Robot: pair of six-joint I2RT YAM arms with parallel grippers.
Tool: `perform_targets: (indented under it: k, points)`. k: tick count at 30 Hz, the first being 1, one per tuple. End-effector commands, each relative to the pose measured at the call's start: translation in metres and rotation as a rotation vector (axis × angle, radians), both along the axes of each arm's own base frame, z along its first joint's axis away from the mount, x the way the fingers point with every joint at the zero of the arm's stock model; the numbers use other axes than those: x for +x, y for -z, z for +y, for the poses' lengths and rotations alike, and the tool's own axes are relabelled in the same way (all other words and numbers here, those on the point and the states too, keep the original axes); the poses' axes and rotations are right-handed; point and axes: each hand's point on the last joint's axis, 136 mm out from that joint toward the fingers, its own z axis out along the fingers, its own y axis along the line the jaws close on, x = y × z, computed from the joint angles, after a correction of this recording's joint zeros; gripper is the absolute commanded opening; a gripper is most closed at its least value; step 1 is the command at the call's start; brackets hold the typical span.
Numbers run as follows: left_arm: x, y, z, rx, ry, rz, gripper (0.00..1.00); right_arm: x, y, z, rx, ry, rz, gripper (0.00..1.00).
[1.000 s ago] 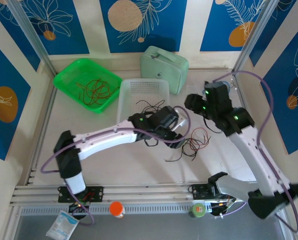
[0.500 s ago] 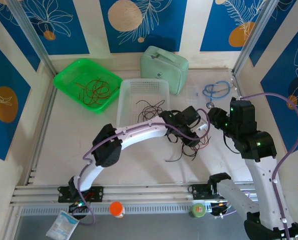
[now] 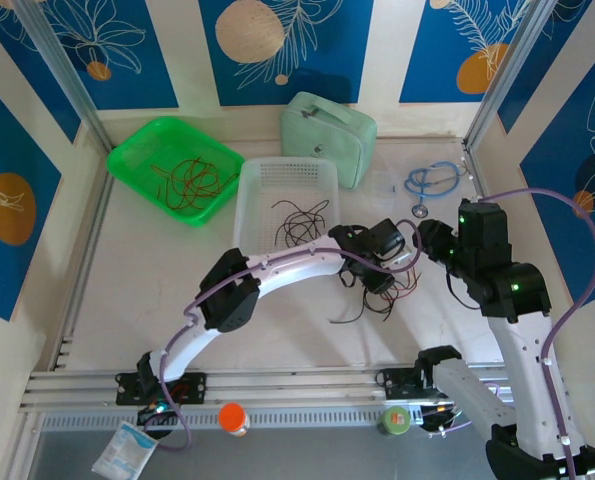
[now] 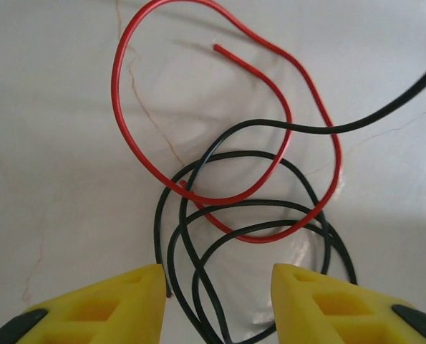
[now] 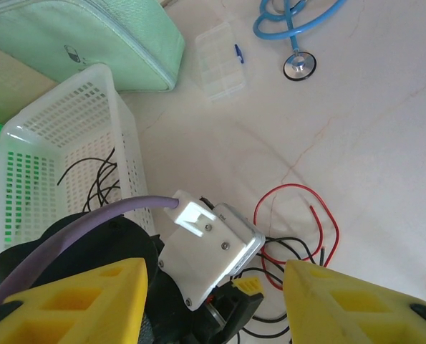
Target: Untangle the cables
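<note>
Moved: the left arm has swung right across the tabletop [image 3: 177, 280], and the left gripper [image 3: 382, 268] is now down over the loose tangle. The right gripper [image 3: 429, 240] has moved right and toward the front, staying near it.
Left jaws: narrower than a second ago but not pinched. They stand partly open, straddling the wires [image 4: 216, 278].
Right jaws: partly open and holding nothing, hanging just above the left wrist [image 5: 213, 269].
Cables: the knot [image 3: 389, 290] lies on the tabletop right of centre. One red wire [image 4: 127, 122] is threaded through several black wires [image 4: 198, 236]. Others already lie in the white basket [image 3: 245, 205] and the green tray [image 3: 127, 150].
Risk, grabbing too much: several black loops sit in the gap at once, so closing here would likely catch a bundle, not one strand.
Risk, dragging: red and black cross repeatedly, so a lift could haul the whole knot up and tighten it.
Risk, slipping: the strands are very thin and springy and may slide out of the jaws.
Risk, collision: the two wrists are nearly touching, so any sideways pull could knock them together.
</note>
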Motion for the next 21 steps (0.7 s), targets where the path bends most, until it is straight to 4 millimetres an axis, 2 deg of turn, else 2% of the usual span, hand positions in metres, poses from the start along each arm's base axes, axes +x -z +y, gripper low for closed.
perform_targets:
  k: [1, 6, 16, 21]
  points:
    - [-0.003, 0.030, 0.012, 0.101, 0.002, 0.016, 0.42, -0.003, -0.009, 0.013, 0.041, -0.073, -0.039, 0.53]
    - [-0.003, 0.037, 0.011, 0.104, 0.001, 0.019, 0.34, -0.003, -0.009, 0.014, 0.048, -0.076, -0.042, 0.53]
    - [-0.001, 0.040, 0.011, 0.111, -0.005, 0.012, 0.24, -0.005, -0.012, 0.013, 0.049, -0.072, -0.056, 0.53]
    - [-0.002, 0.046, 0.014, 0.127, -0.004, 0.019, 0.24, -0.006, -0.014, 0.012, 0.051, -0.073, -0.063, 0.53]
